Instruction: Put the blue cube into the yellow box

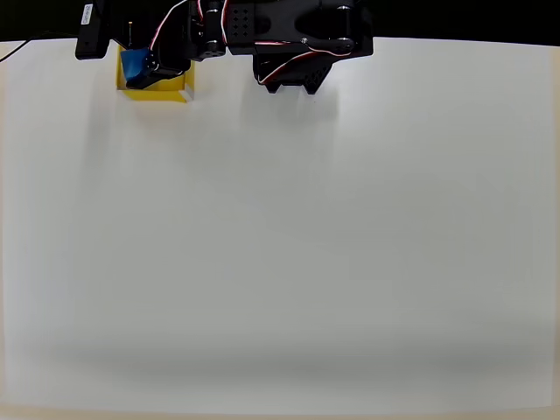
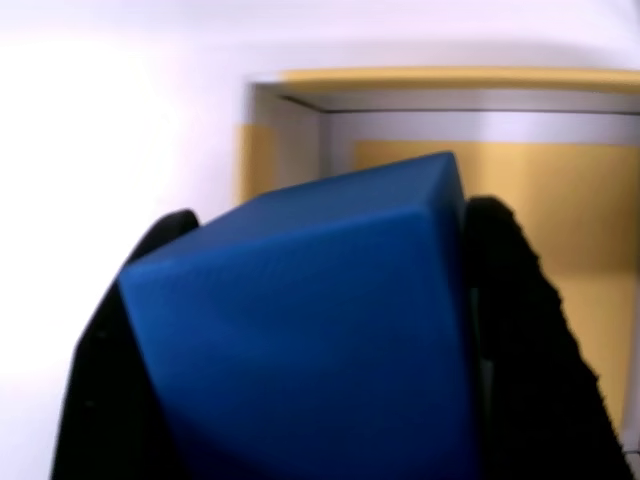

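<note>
Looking down from the overhead view, you see a wide white tabletop (image 1: 280, 245) with your black arm (image 1: 262, 35) stretched along its far edge. Near the far left corner sits the yellow box (image 1: 179, 86), a small square tray with low walls. Your end effector (image 1: 140, 68) hangs over that box, clamped on the blue cube (image 1: 134, 63), which shows as a bright blue patch above the box's left part. You cannot tell from this view whether the cube touches the box floor.

In the wrist view, the blue cube (image 2: 310, 330) sits large and tilted, one edge pointing up and to the right. Dark fingers (image 2: 520, 330) press against it on both sides, so your end effector (image 2: 300, 340) is closed around the cube. Behind the cube you see the yellow box (image 2: 560, 230), with its pale rim, its near left corner and yellow floor.
</note>
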Action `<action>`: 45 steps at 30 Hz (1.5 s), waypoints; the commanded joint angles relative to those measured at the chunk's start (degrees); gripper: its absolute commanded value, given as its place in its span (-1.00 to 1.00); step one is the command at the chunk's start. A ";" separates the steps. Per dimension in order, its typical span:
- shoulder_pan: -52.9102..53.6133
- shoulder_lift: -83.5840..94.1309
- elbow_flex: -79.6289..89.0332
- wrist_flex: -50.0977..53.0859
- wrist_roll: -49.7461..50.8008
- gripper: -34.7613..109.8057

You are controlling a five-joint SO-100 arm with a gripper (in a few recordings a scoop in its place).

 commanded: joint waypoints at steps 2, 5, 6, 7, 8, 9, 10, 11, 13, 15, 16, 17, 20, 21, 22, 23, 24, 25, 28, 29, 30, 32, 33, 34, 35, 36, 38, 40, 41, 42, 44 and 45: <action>3.96 6.86 0.70 1.41 -1.32 -0.34; 5.36 8.79 2.46 1.41 -1.76 -0.28; 5.71 9.58 3.08 1.41 -1.93 -0.26; 5.98 10.11 3.78 1.41 -2.37 -0.24; 6.15 10.72 4.66 1.32 -2.72 -0.22; 6.15 11.25 5.27 1.14 -2.72 -0.21; 6.24 11.78 5.98 1.14 -2.90 -0.21; 6.24 12.39 6.77 1.14 -3.08 -0.21; 6.24 13.80 8.53 1.05 -3.87 -0.19; 6.24 15.03 9.93 0.35 -4.13 -0.06; 6.24 15.47 10.28 0.26 -4.31 -0.03; 6.24 15.64 10.46 0.26 -4.48 0.00; 6.06 15.73 10.72 0.26 -5.10 0.03; 6.06 15.73 10.81 0.26 -5.19 0.04; 6.06 15.73 10.90 0.26 -5.36 0.04; 6.06 15.82 10.99 0.26 -5.54 0.04; 5.89 15.82 10.99 0.18 -5.54 0.05; 5.80 15.82 10.99 -0.09 -5.54 0.05; 5.54 15.82 10.28 -0.26 -6.50 0.03; 5.19 15.56 9.58 0.00 -6.77 0.01; 4.83 15.47 8.61 0.53 -6.86 -0.01; 4.04 15.56 6.06 3.34 -7.03 -0.14; 3.60 15.73 4.66 5.27 -6.94 -0.20; 3.34 15.91 3.34 7.29 -7.29 -0.27; 3.34 16.44 2.37 9.23 -8.09 -0.32; 3.34 17.23 1.23 10.99 -8.26 -0.35; 3.87 18.54 -1.14 15.03 -9.84 -0.43; 3.78 20.04 -3.25 18.19 -9.40 -0.45; 3.69 20.21 -4.57 20.48 -10.28 -0.47; 3.34 20.21 -5.98 21.97 -10.46 -0.48; 1.85 19.51 -9.23 24.70 -11.07 -0.51; 0.70 19.07 -10.46 24.96 -10.72 -0.52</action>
